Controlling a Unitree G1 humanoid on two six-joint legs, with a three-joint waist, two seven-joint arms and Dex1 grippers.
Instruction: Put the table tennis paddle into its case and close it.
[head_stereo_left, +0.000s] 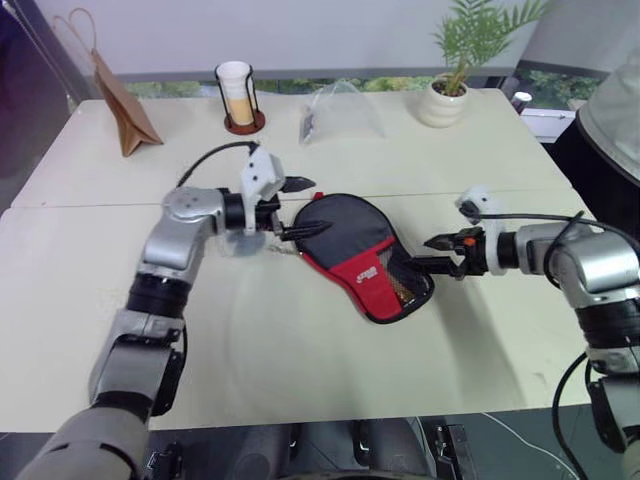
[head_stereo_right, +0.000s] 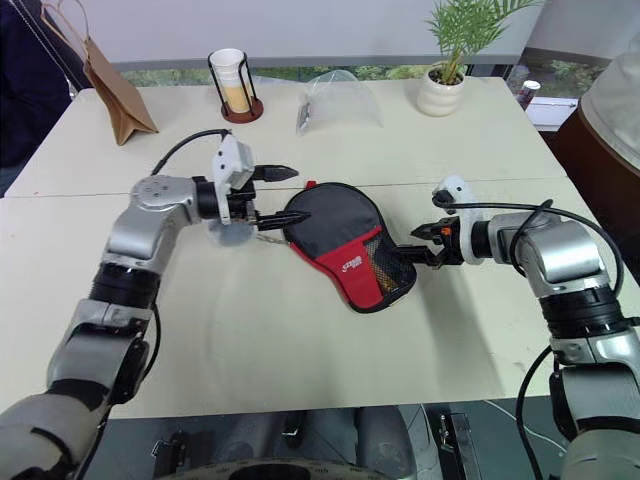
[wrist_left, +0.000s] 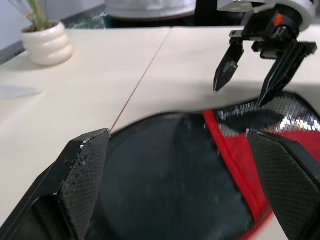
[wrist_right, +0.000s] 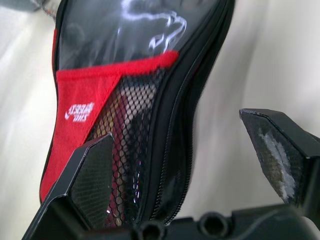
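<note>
the case (head_stereo_left: 355, 255) lay flat on the pale table (head_stereo_left: 300, 370), near its middle, with the round black end toward the left gripper (head_stereo_left: 298, 208) and the red panel and mesh pocket toward the right gripper (head_stereo_left: 440, 254). through the mesh, red and yellowish stripes showed, so the paddle (wrist_right: 125, 125) appeared to be inside, though little of it could be made out. in the right wrist view the zip ran along the case's edge; whether it was fully closed could not be told. the left gripper stood at the case's round end, its two black fingers spread wide, one above the table and one low by the case's rim, holding nothing. the right gripper was at the narrow mesh end, fingers also spread apart and empty, tips just beside the case's edge. at the far side of the table stood a brown paper bag (head_stereo_left: 122, 115), a cup in a wire holder (head_stereo_left: 238, 97), a clear plastic bag (head_stereo_left: 340, 115) and a potted plant (head_stereo_left: 450, 85).
</note>
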